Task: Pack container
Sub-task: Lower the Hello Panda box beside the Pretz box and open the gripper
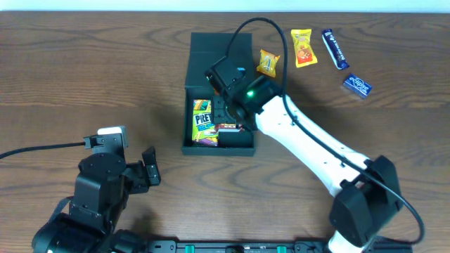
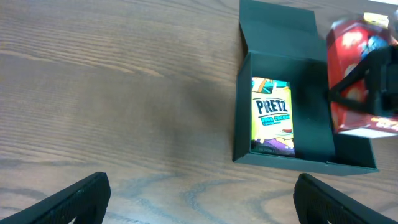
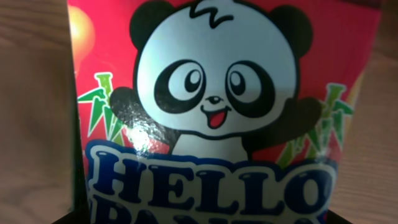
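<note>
Over bench (image 1: 84, 70) centre | my right gripper (image 1: 226, 112) grasps Hello Panda box (image 3: 224, 112) above container (image 1: 211, 56) | container lid open, Pretz packet (image 1: 202, 121) lying inside | my left gripper (image 1: 150, 171) released, well apart.

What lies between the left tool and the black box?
Nothing: only bare table lies between the left tool and the box, clearest in the overhead view.
</note>
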You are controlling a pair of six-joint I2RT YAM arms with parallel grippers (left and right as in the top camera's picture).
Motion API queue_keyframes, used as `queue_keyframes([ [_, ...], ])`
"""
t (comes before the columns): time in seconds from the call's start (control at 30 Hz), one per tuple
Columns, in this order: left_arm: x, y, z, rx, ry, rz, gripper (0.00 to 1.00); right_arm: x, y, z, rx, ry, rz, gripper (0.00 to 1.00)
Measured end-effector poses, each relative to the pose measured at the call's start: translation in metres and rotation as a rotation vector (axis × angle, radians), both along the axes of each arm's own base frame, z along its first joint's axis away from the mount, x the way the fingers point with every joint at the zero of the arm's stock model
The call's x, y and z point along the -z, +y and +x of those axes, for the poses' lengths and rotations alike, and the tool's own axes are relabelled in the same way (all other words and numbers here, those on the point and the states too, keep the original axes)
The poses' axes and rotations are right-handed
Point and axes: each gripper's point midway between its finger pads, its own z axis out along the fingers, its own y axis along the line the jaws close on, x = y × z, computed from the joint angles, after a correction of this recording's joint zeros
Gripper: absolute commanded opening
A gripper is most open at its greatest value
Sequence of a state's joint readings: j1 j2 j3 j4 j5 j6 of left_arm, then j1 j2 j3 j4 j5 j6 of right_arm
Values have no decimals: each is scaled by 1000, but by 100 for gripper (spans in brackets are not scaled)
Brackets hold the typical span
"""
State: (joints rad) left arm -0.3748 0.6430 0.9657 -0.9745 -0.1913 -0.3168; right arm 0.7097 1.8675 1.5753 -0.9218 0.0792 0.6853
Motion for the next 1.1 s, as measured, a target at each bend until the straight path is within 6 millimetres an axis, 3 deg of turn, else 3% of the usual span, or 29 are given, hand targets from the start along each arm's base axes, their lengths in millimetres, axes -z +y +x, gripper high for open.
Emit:
queue_keyframes([
  [0.2, 0, 0, 0, 0, 0, 0, 95, 51, -9, -6, 43, 80, -99, 59],
  [0.33, 0, 0, 0, 0, 0, 0, 95, 66, -13, -5, 57, 96, -137, 58],
  [0.43, 0, 0, 0, 0, 0, 0, 95, 67, -15, -4, 73, 90, -147, 61],
  [0.53, 0, 0, 0, 0, 0, 0, 95, 67, -17, -3, 81, 83, -154, 77],
  [0.67, 0, 0, 0, 0, 0, 0, 95, 67, -18, -2, 90, 78, -157, 86],
  [1.1, 0, 0, 0, 0, 0, 0, 95, 61, -12, -6, 50, 90, -123, 84],
])
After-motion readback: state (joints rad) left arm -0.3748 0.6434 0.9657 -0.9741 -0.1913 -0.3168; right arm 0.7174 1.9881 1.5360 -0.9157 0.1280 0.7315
